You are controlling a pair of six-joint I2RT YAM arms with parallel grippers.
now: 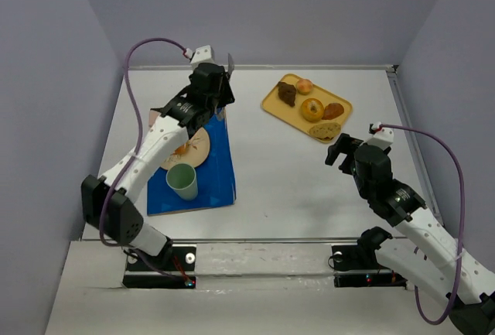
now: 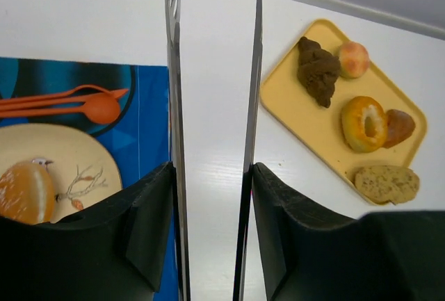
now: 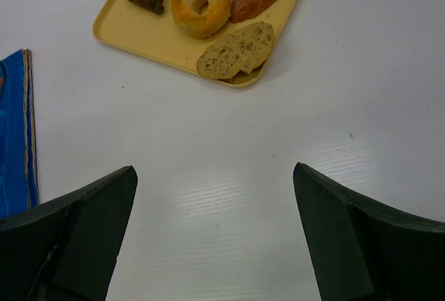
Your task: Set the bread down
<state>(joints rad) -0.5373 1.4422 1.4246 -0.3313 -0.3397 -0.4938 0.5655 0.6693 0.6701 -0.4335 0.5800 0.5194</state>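
The bread (image 2: pixel 24 191) lies on the cream plate (image 2: pixel 69 148), toward the plate's 8 o'clock side in the left wrist view, touching nothing but the plate; the plate sits on the blue placemat (image 1: pixel 220 176) at about 9 o'clock on the table in the top view. By that, the placing itself looks done. The left gripper (image 2: pixel 212 176) pinches a pair of metal tongs (image 2: pixel 172 71) by their arms; the blades stand apart with bare table between them and carry nothing, pointing toward 12 o'clock, past the plate's 3 o'clock side. The right gripper (image 3: pixel 214 170) hangs spread wide and empty over bare table; the yellow tray (image 2: pixel 306 117) lies off at 1 o'clock in the top view, with the ring bun (image 2: pixel 363 123) and the other pastries on it. What seems left is small: drawing the tongs clear, perhaps setting them down.
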